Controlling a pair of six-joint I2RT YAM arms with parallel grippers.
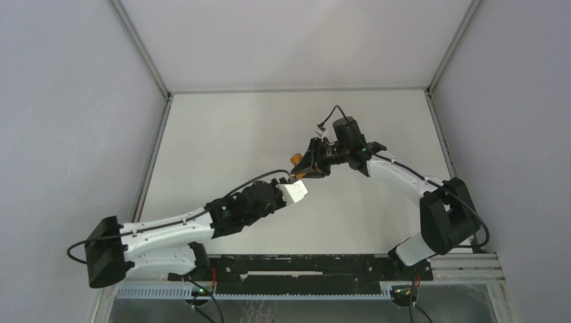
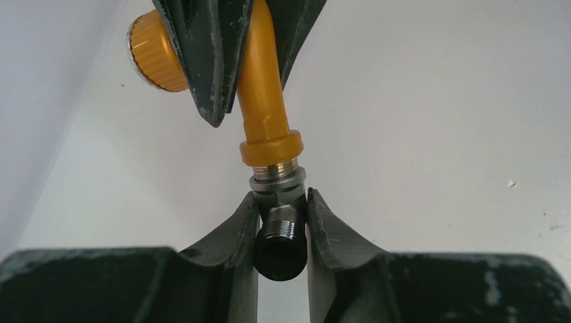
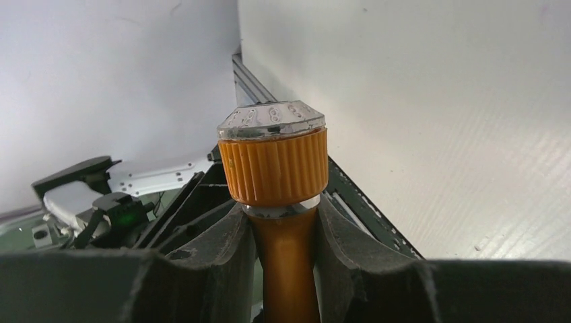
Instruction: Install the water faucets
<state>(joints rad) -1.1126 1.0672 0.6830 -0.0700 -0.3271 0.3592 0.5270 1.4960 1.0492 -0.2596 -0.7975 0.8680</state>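
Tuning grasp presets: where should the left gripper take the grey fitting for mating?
Grip the grey fitting on its dark barrel, end-on from the side away from the orange tap body: the barrel is round and lines up with the tap's threaded end. The left gripper holds it so.

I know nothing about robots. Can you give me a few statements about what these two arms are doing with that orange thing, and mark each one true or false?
1. The right arm's fingers grip the orange tap by its stem, just below the ribbed knob. True.
2. The left arm's fingers are open and empty. False: they are clamped on a small dark fitting.
3. The tap lies flat on the table. False: it is held up in the fingers, between the two arms.
4. The tap's silvery threaded end sits right against the dark fitting, end to end. True.
5. The knob has a blue cap. False: its cap is silvery.
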